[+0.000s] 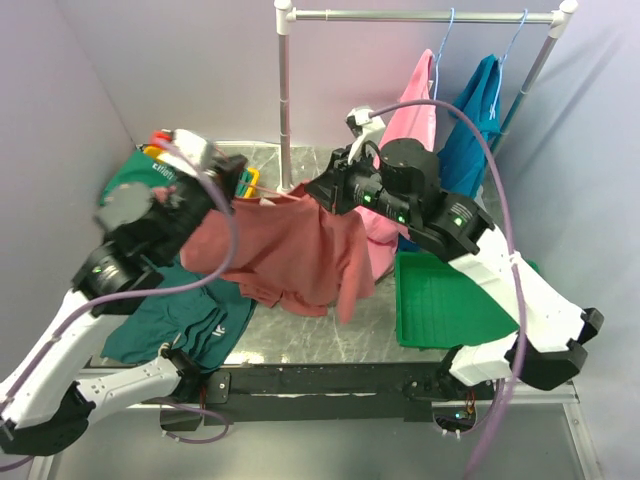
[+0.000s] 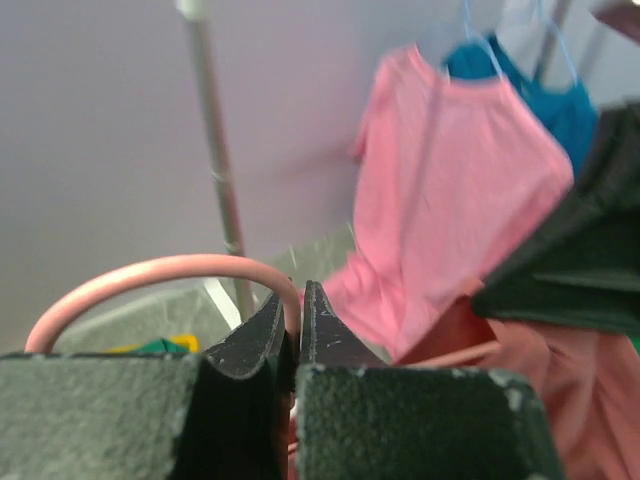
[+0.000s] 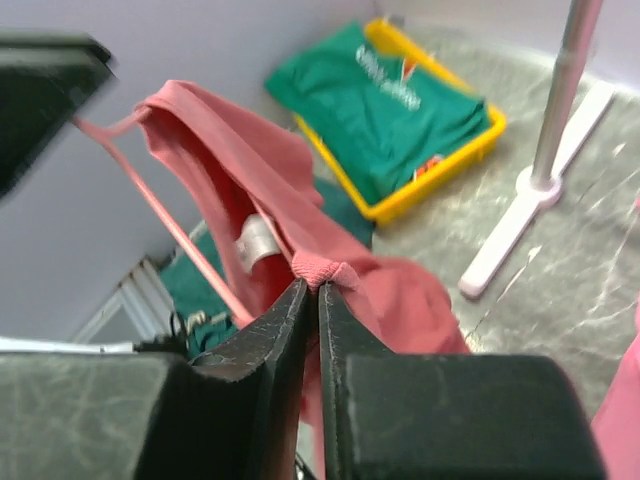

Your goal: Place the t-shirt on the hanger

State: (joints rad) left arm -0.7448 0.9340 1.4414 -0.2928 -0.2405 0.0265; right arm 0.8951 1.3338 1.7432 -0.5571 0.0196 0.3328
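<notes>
Brick-red t-shirt [image 3: 230,160] — collar nipped in right pincer [image 3: 312,285] | left pincer [image 2: 292,296] clamped on hanger [image 2: 160,265] hook

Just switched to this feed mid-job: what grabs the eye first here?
The brick-red t-shirt hangs bunched in mid-air between the two arms, over the middle of the table. The left tool is shut on the hook of the salmon-pink hanger; the right tool pinches an edge of the cloth. Behind, a pink shirt and a teal shirt hang on the rail.
</notes>
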